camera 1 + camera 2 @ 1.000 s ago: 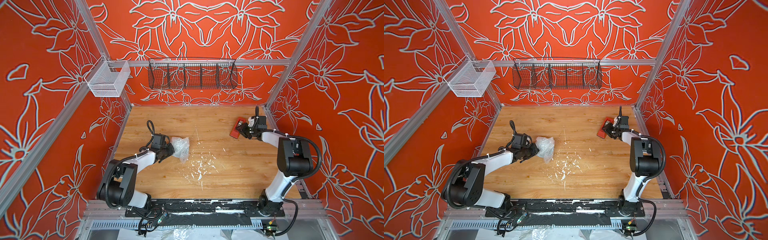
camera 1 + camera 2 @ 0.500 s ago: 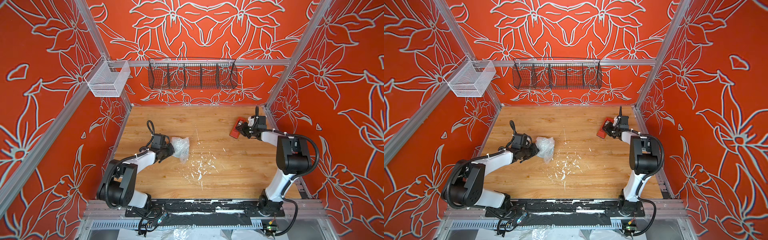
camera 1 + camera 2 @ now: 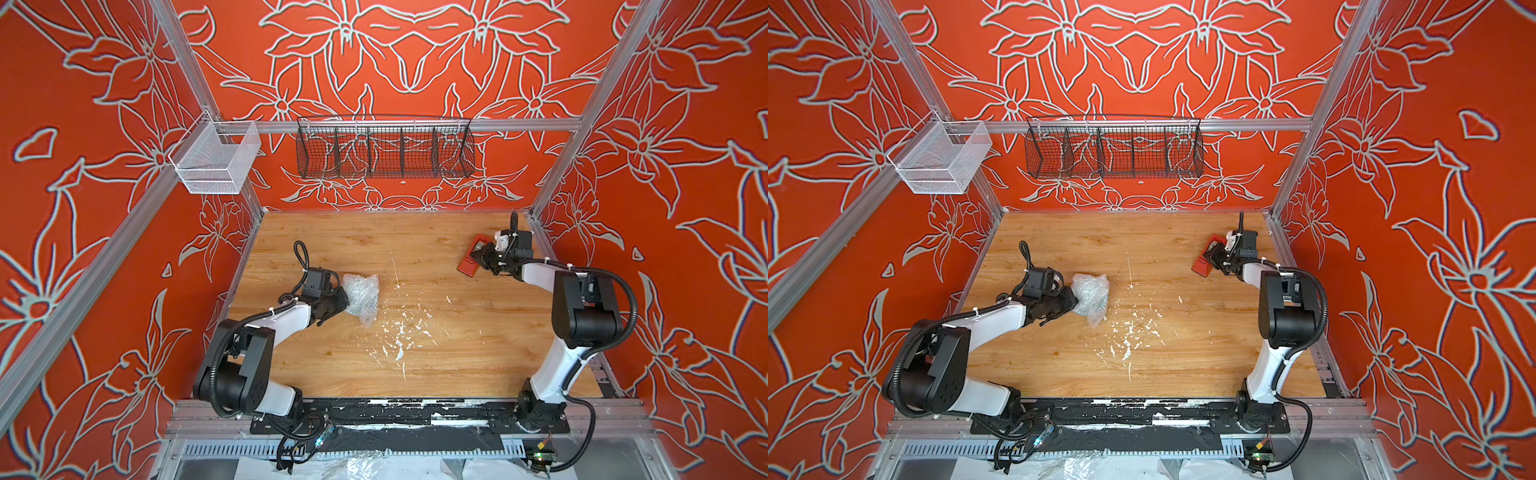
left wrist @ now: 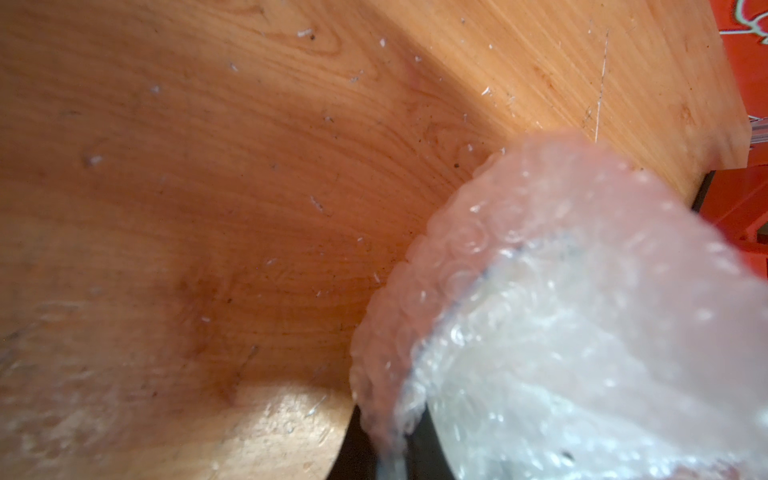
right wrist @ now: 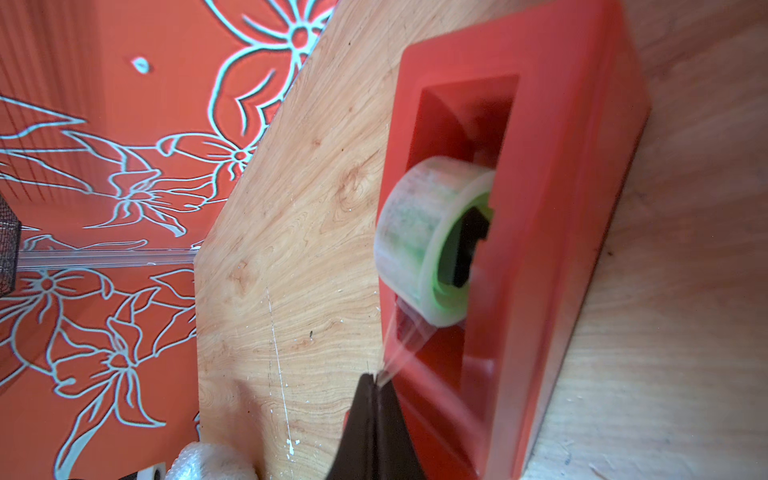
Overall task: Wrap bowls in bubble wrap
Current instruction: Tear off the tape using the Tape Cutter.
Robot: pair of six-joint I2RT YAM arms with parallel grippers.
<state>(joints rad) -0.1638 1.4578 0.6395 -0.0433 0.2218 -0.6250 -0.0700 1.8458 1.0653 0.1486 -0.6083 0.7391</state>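
At about 9 o'clock on the desk (image 3: pixel 415 353), well apart from the red tape dispenser (image 3: pixel 471 261) at 2 o'clock: one crumpled bundle of bubble wrap (image 3: pixel 361 300), lying on the wood. The bowl is not showing plainly; it is probably sitting inside, hidden by the cloudy layers. The left fingers (image 3: pixel 337 302) are clamping, nearly flat together, on a gathered fold at the bundle's 9 o'clock edge. The right fingers (image 5: pixel 359 419) are pressing fully together on a tape strand (image 5: pixel 399 349) running from the tape roll (image 5: pixel 419 245). Handling, as judged: the wrap is looking light, soft, springy and slick, inclined to unfold once released; the ceramic within is likely adding weight and is breakable. A hold is best taken on the bunched, overlapping ends, not on a single thin layer.
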